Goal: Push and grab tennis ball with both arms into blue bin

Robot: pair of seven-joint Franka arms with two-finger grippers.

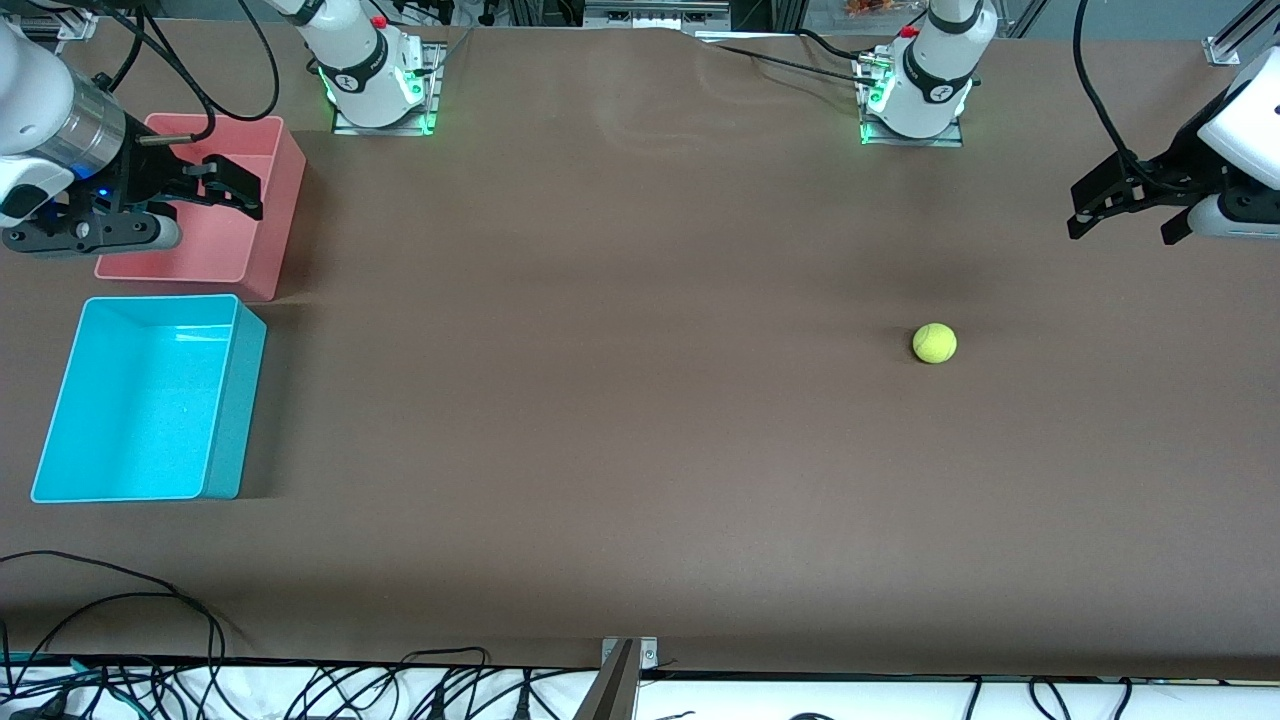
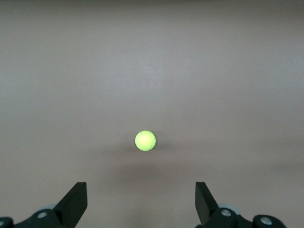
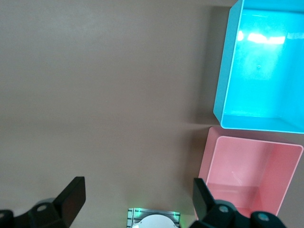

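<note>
Front view: ball (image 1: 934, 343) on bare table toward my left arm's end, well apart from blue bin (image 1: 140, 400) | left gripper (image 1: 1125, 203) spread, raised near ball | right gripper (image 1: 215, 188) spread over table beside pink bin (image 1: 262, 170) | nothing pushed or grabbed yet, all steps left

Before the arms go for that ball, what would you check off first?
1. Tennis ball lies free on the table, toward the left arm's end: ok.
2. Left gripper open, up over the table, ball ahead of it in its wrist view: ok.
3. Right gripper open, over the table beside the pink bin: ok.
4. Blue bin open-topped, nothing inside: ok.
5. Nothing lies on the table between ball and blue bin: ok.
</note>
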